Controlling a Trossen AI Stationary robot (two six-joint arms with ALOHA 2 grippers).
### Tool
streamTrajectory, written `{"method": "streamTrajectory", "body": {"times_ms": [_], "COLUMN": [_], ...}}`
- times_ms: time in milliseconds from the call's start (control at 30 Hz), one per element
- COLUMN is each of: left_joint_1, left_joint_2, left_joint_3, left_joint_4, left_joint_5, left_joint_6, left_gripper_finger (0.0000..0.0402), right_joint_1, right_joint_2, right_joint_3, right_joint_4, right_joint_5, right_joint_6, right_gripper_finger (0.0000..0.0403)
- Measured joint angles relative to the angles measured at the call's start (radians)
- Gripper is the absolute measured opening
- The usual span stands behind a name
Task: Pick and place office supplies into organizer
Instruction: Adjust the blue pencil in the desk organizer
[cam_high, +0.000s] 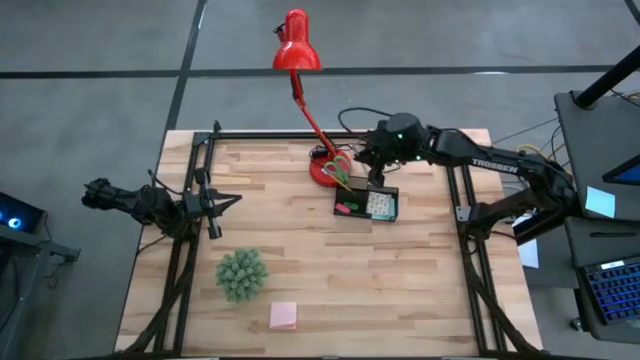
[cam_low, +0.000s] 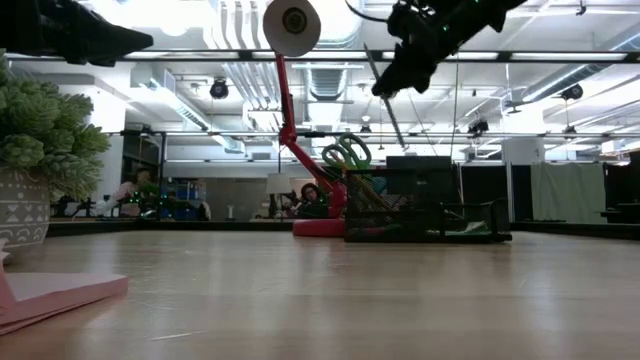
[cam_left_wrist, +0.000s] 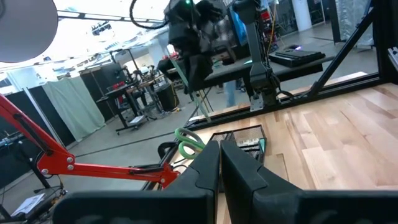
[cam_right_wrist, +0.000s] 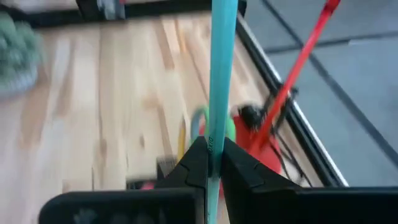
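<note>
1. Clearly, the teal pen (cam_right_wrist: 222, 74) is pinched between the two dark fingers of the right tool (cam_right_wrist: 211, 163), its shaft running out past the fingertips.
2. That right tool (cam_high: 378, 160) hangs above the far edge of the organizer (cam_high: 366, 204), well off the desk (cam_high: 420, 290); in the low view it (cam_low: 390, 82) sits high over the black tray (cam_low: 425, 222) with a thin dark shaft slanting down from it.
3. Inside the organizer lies a pale patterned pad (cam_high: 380, 205) on the right and small pink and green pieces (cam_high: 347, 208) on the left.
4. Green-handled scissors (cam_low: 346, 155) stand upright at the organizer's left end, handles up, just beside the red lamp base (cam_high: 326, 172).
5. A pink sticky-note pad (cam_high: 283, 316) lies near the front edge of the desk, well apart from the organizer.
6. A potted green plant (cam_high: 241, 274) rests on the desk just behind that pad.
7. At the desk's left side, the left tool (cam_high: 226, 201) waits with its fingers pressed together and nothing between them; its wrist view shows the closed fingers (cam_left_wrist: 205, 168) pointing toward the organizer.
</note>
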Motion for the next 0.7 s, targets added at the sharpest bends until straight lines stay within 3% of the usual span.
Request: {"method": "streamTrajectory", "body": {"times_ms": [400,700], "left_joint_1": [0.000,0.000], "left_joint_2": [0.000,0.000], "left_joint_3": [0.000,0.000], "left_joint_4": [-0.003,-0.004], "left_joint_5": [0.000,0.000], "left_joint_6": [0.000,0.000], "left_gripper_finger": [0.0000,0.0000], "right_joint_1": [0.009,0.008], "right_joint_2": [-0.035,-0.035], "right_joint_3": [-0.344,-0.484], "right_joint_4": [0.487,0.671], "right_joint_5": [-0.027,-0.025], "right_joint_6": [0.065,0.022], "right_gripper_finger": [0.0013,0.0015]}}
